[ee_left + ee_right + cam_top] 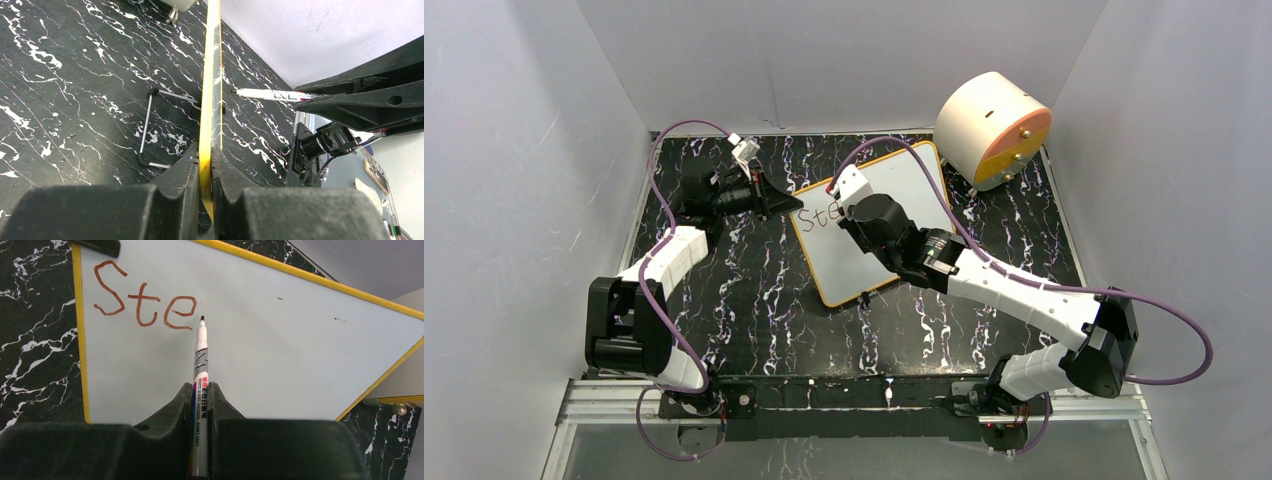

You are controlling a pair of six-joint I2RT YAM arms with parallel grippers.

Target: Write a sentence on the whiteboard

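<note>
Right gripper (201,390): jaws closed tight on the barrel of a marker (201,352), cap off, tip pointing out ahead of the fingers. The tip sits just to the right of the last letter written, level with its lower curve. From the left wrist view it looks a shade off the surface, though I cannot say for certain whether it touches. The sentence (145,302) reads "Ste" so far, in reddish-brown along the top-left corner of the whiteboard (280,350); the rest of the white face is bare apart from a couple of small dark specks. Left gripper (205,167): clamped on the yellow frame of the whiteboard at its left edge, steadying it, with a thin wire foot (147,125) showing behind the board. The whiteboard lies at the middle of the worktop toward the far edge, turned at an angle to the worktop's edges. A round peach-and-orange drum (994,128) stands in the far right corner, apart from the board and out of the way. Judgement: writing is in hand and only begun, three letters into the first word. The next move calls for setting the tip down just right of the "e" and forming a "p" with light, even pressure, while the left grip holds the frame so the board does not skid under the stroke.
</note>
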